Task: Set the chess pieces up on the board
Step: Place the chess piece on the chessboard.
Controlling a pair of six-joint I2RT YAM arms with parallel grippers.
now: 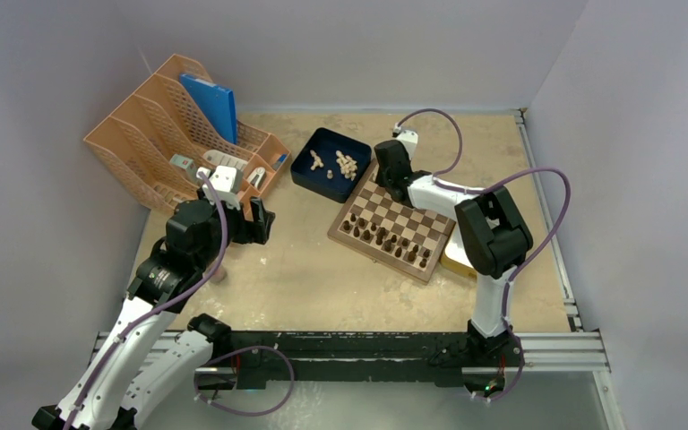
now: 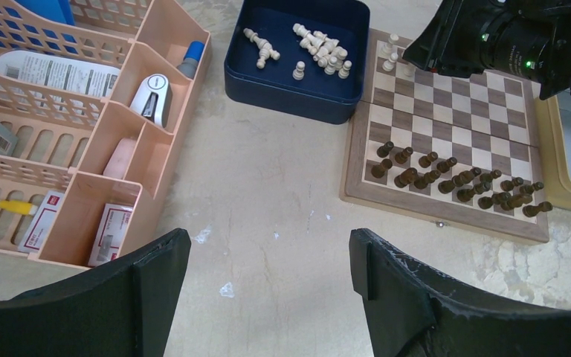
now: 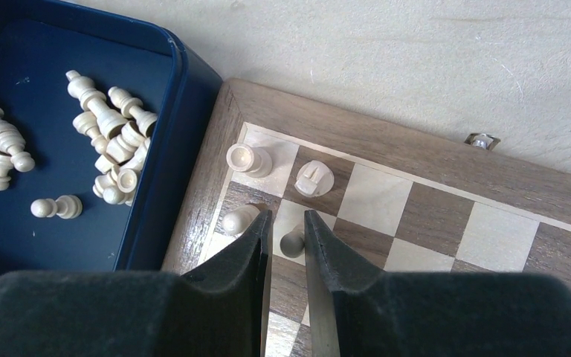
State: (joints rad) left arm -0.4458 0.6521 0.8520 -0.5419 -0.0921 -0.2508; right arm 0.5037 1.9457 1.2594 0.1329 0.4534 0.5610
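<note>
The board lies at centre right, with a row of dark pieces along its near side. In the right wrist view my right gripper hovers over the board's far left corner. Its narrow jaws are part open at a pale pawn standing on a light square. Three more pale chess pieces stand on the corner squares beside it. Several loose pale pieces lie in the dark blue tray next to the board. My left gripper is open over bare table, left of the board.
An orange desk organiser with papers, a stapler and a blue folder fills the far left. A yellow-rimmed tray sits against the board's right side, partly under the right arm. Grey walls enclose the table on three sides.
</note>
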